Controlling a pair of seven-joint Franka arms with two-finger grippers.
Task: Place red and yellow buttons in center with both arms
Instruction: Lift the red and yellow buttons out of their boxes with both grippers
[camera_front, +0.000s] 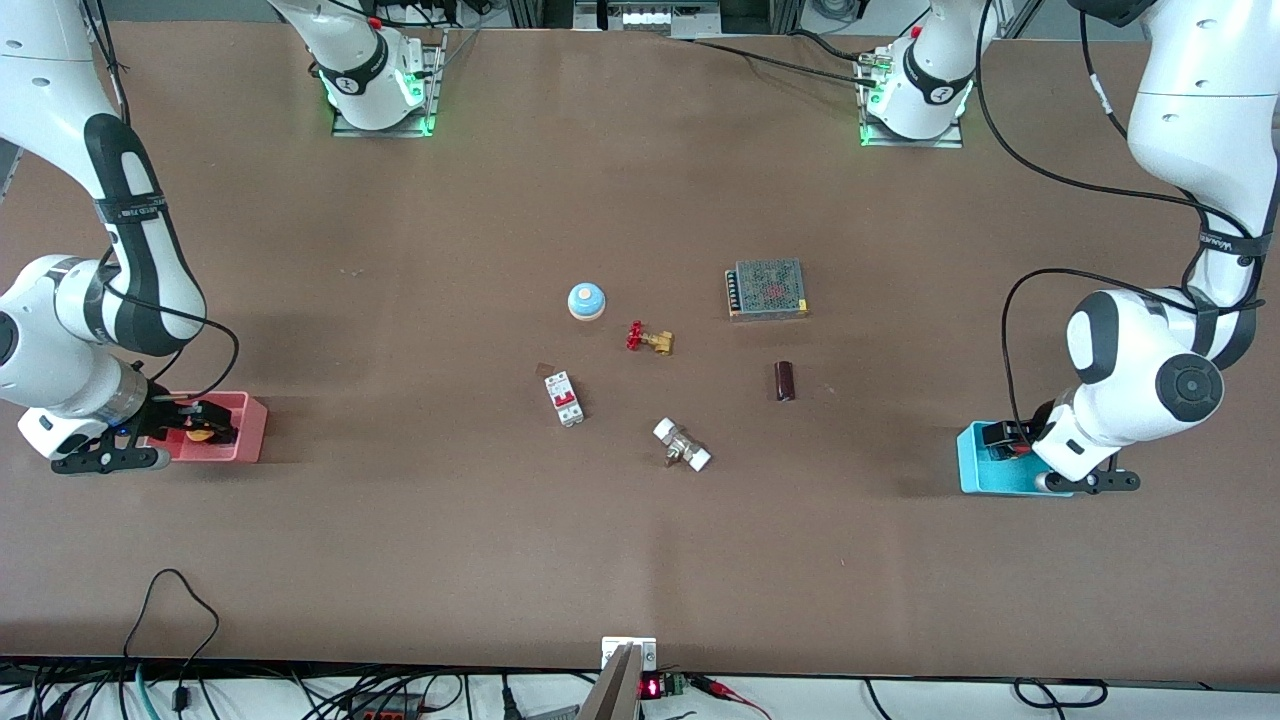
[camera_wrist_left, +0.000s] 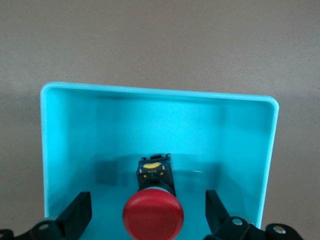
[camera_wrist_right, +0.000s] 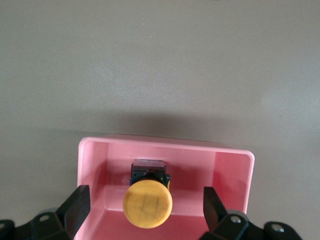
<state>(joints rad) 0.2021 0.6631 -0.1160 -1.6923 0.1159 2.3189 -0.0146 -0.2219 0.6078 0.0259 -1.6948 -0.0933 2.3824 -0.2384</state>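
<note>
The red button (camera_wrist_left: 153, 216) stands in the cyan tray (camera_wrist_left: 150, 120) at the left arm's end of the table. My left gripper (camera_wrist_left: 148, 215) is open, its fingers (camera_wrist_left: 80, 215) either side of the red cap and clear of it. In the front view the left gripper (camera_front: 1005, 438) is down in the cyan tray (camera_front: 975, 470) and hides the button. The yellow button (camera_wrist_right: 147, 203) stands in the pink tray (camera_wrist_right: 165, 150) at the right arm's end. My right gripper (camera_wrist_right: 146, 205) is open around its cap without touching it. The front view shows the right gripper (camera_front: 195, 422) in the pink tray (camera_front: 245, 435).
On the brown tabletop's middle lie a blue-and-white domed button (camera_front: 587, 301), a red-handled brass valve (camera_front: 649, 339), a white circuit breaker (camera_front: 564, 398), a white-ended fitting (camera_front: 682, 445), a metal mesh power supply (camera_front: 767, 288) and a small dark brown part (camera_front: 785, 380).
</note>
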